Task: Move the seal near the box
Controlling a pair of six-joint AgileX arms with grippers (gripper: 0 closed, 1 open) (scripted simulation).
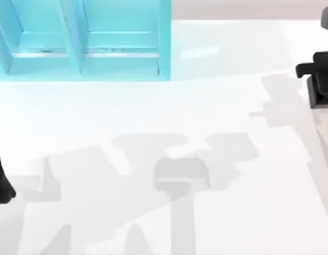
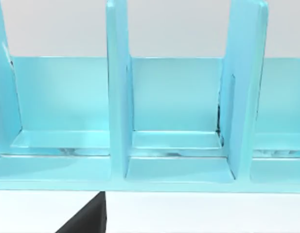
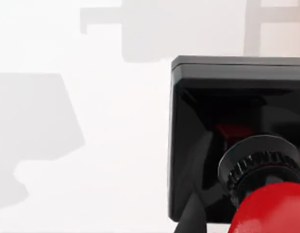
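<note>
Top view: the light-blue box (image 1: 81, 40) stands at the table's (image 1: 153, 117) far left; my right arm (image 1: 318, 79) sits at the right edge, my left arm (image 1: 1, 175) at the left edge. Left wrist view faces the box's dividers (image 2: 118, 87). Right wrist view: the seal (image 3: 237, 141), red knob (image 3: 271, 211) over black base, sits close beneath the camera; finger state I cannot tell. The seal seems still far from the box.
</note>
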